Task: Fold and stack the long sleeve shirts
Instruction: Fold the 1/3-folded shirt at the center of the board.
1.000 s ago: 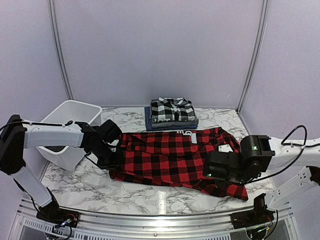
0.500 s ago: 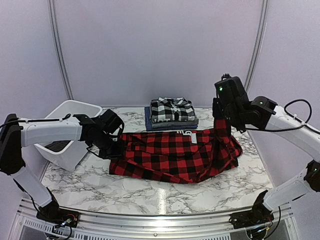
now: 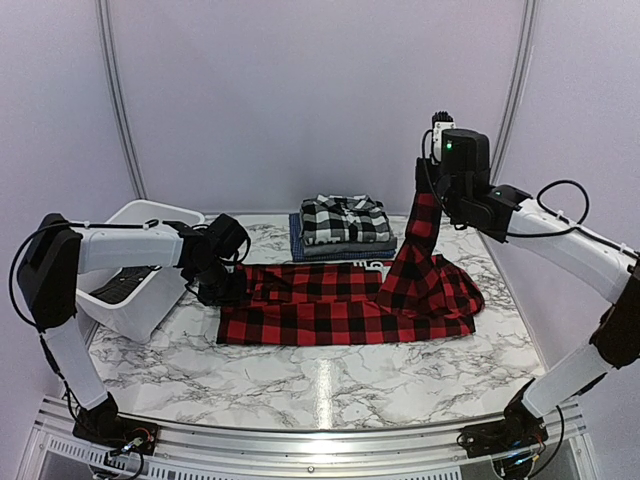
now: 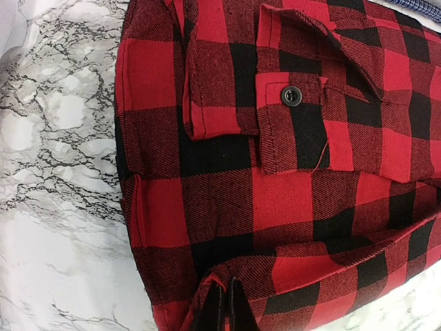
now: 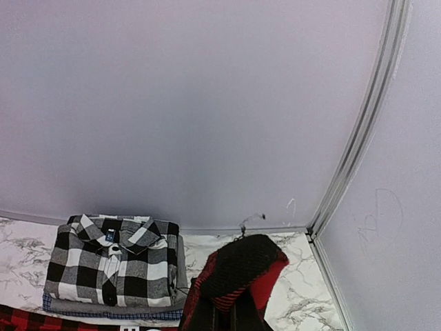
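A: Right gripper (image 3: 428, 190)?
B: Clamped on one end of the red-and-black shirt (image 3: 330, 305), held high. The rest hangs below it onto the tabletop (image 3: 300, 385).
A: Left gripper (image 3: 222, 290)?
B: Pinched together on the shirt's opposite edge, low down. The folded stack (image 3: 343, 230) sits beyond, between both grippers.

Matt woven cloth red-and-black shirt (image 4: 289, 207) lies on glossy marbled table (image 3: 320, 380).
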`<action>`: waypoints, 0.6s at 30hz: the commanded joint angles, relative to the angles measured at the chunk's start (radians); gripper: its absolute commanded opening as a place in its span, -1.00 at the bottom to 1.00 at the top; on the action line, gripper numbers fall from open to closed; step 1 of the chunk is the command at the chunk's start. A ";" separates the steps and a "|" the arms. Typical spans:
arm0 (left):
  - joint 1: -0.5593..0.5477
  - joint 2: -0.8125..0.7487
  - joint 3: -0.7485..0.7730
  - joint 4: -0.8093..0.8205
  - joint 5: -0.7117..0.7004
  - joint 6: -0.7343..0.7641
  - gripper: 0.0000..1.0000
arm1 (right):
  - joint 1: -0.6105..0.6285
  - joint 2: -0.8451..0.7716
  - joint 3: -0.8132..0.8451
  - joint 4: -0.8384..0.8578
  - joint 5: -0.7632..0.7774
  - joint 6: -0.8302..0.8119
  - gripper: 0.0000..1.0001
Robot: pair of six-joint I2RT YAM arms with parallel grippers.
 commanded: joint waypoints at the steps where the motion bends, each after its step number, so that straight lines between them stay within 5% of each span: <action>1: 0.006 0.012 0.020 -0.015 -0.027 0.018 -1.00 | -0.006 -0.006 0.045 0.114 -0.037 -0.070 -1.00; 12: 0.007 0.063 0.059 -0.007 -0.052 0.023 -0.99 | -0.007 0.000 0.064 -0.033 0.021 -0.074 -1.00; 18: 0.016 0.045 0.027 -0.006 -0.090 0.006 -0.77 | -0.006 -0.003 0.060 -0.065 -0.133 -0.075 -1.00</action>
